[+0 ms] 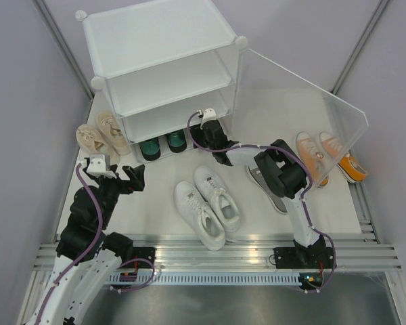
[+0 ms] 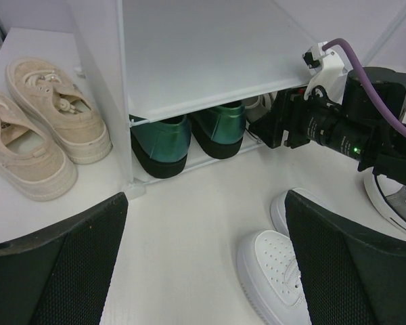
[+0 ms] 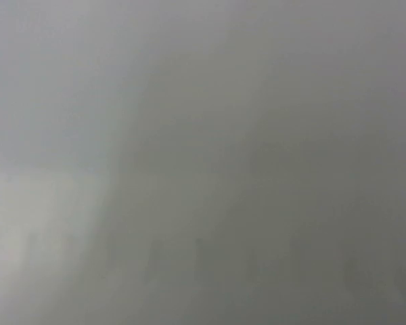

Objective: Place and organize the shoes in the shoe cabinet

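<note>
Top external, near end first: your left fingers (image 1: 132,179) are spread wide and hold nothing, hanging over the surface (image 1: 166,172) left of the white pair (image 1: 210,206). That pair lies side by side mid-surface, in front of the shoe cabinet (image 1: 162,40). Right of it you see one grey shoe (image 1: 267,189), partly under the right arm (image 1: 284,172). The beige pair (image 1: 101,135) sits on the surface just beside the cabinet's left wall. The orange pair (image 1: 331,159) is far right, seen through the swung-out clear door (image 1: 304,95). The dark green pair (image 2: 189,135) is inside the cabinet, on the lowest tier at the left, heels out. Your right fingers (image 2: 269,130) reach into that same tier just right of the green pair. Their tips are hidden and the right wrist view is plain grey blur, so you cannot tell whether they are open, closed or gripping.
</note>
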`<control>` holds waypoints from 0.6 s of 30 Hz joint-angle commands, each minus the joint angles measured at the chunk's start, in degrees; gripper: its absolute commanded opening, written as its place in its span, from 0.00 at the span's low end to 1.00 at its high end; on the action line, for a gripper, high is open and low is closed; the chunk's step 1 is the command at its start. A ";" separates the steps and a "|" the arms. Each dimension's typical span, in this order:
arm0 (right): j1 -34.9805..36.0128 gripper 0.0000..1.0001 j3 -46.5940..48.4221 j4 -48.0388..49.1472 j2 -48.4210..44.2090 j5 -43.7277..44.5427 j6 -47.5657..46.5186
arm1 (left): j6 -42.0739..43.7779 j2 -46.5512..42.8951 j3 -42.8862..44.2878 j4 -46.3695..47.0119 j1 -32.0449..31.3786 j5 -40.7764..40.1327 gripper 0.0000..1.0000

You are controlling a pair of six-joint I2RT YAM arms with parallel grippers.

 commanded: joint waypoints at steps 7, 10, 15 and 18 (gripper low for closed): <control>0.11 0.36 3.17 4.98 2.03 -8.09 1.33 | 2.14 0.34 -0.21 1.86 -0.44 1.36 1.00; 0.19 0.35 3.96 4.81 2.55 -9.15 1.77 | 2.14 0.35 -0.12 1.86 -0.44 1.36 1.00; 0.46 0.34 4.93 4.72 3.17 -10.56 1.86 | 2.14 0.35 -0.12 1.86 -0.44 1.36 1.00; 0.81 0.34 5.54 4.37 3.61 -10.73 1.68 | 2.14 0.35 -0.12 1.86 -0.44 1.36 1.00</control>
